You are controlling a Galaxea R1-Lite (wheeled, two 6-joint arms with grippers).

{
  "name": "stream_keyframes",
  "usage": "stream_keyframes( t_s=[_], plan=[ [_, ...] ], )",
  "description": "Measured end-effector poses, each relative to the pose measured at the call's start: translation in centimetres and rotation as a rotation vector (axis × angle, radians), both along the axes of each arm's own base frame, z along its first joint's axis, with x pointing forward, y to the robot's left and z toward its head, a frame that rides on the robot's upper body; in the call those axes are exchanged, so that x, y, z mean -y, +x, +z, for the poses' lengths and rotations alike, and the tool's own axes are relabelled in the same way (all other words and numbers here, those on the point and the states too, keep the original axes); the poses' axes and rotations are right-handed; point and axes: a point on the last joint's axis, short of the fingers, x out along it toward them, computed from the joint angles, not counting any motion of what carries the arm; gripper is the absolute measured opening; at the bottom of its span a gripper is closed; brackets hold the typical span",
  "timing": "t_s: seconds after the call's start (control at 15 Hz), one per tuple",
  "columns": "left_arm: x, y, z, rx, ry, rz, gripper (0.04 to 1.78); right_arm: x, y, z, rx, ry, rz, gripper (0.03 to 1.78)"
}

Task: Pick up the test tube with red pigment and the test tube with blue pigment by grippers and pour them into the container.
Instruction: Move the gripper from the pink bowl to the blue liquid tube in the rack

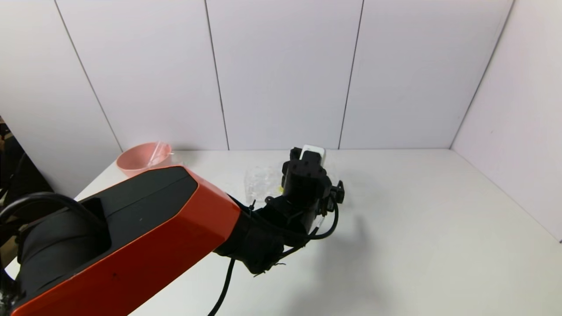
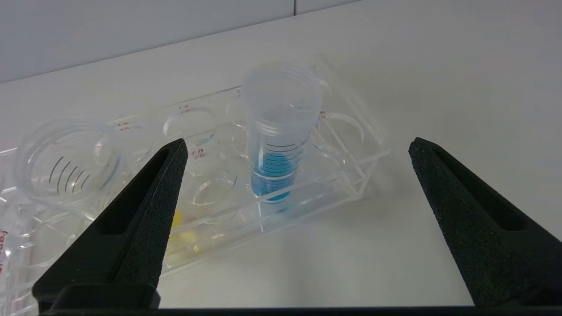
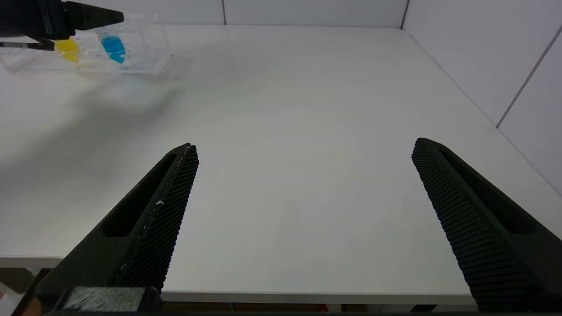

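Jaws of the left gripper [image 2: 296, 145] gape before the slim, clear, blue-tipped test tube [image 2: 276, 131]; it looks light and slippery, best pinched mid-barrel.

Right gripper [image 3: 305, 149] idles, fingers apart.

Blue-tipped clear test tube with blue pigment [image 2: 275, 149], yellow-tipped tube [image 3: 68, 49], pink bowl [image 1: 142, 158], orange-black arm [image 1: 131, 237].

Pink bowl [image 1: 143, 158] far-left; clear rack [image 2: 246, 175] on table [image 1: 417, 245]

The blue-pigment test tube [image 2: 275, 145] is standing in the tube rack [image 2: 351, 175] on the bench [image 1: 417, 228], before my left gripper [image 2: 296, 149].
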Motion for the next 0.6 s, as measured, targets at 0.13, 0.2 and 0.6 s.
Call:
stream_keyframes(
  t_s=[0.13, 0.2, 0.6],
  plan=[
    [0.2, 0.6, 0.2, 0.005, -0.004, 0.017, 1.76, 0.0, 0.0, 0.0, 0.000, 0.000, 0.000, 1.78],
    [0.3, 0.9, 0.2, 0.007, -0.006, 0.020, 1.76, 0.0, 0.0, 0.0, 0.000, 0.000, 0.000, 1.78],
    [0.8, 1.8, 0.4, 0.008, -0.006, 0.029, 1.76, 0.0, 0.0, 0.0, 0.000, 0.000, 0.000, 1.78]
  ],
)
